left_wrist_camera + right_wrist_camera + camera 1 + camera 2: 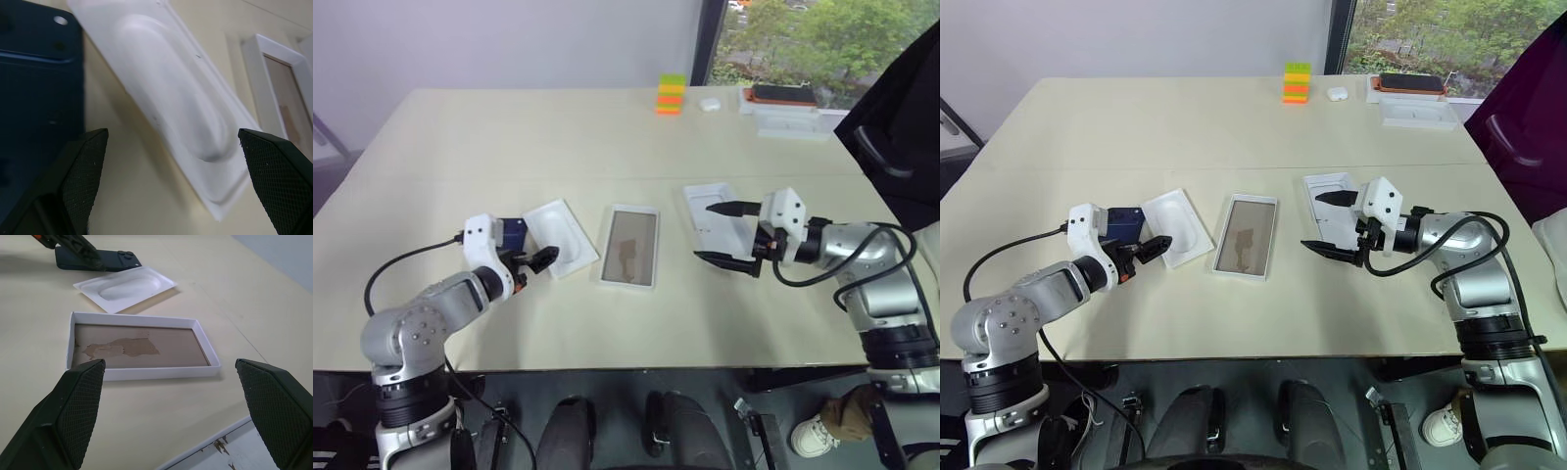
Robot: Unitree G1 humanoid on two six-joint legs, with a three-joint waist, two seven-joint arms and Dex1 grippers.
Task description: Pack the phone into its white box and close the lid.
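Note:
The dark navy phone point(1124, 223) lies flat at the table's left, partly hidden behind my left wrist. My left gripper point(1151, 245) is open just in front of it, its fingertips point(83, 166) over the gap between the phone point(39, 83) and a thin white insert point(181, 98). The white box point(629, 247) sits in the middle, open, with its tan floor showing point(137, 345). The lid point(715, 213) lies to its right, white inside facing up. My right gripper point(724, 235) is open above the lid, pointing toward the box and holding nothing.
The white insert point(560, 238) with an oval recess lies between phone and box. At the far edge stand a stack of coloured blocks point(670, 95), a small white case point(709, 103) and a clear tray point(788, 116). A dark chair point(901, 127) stands at the right.

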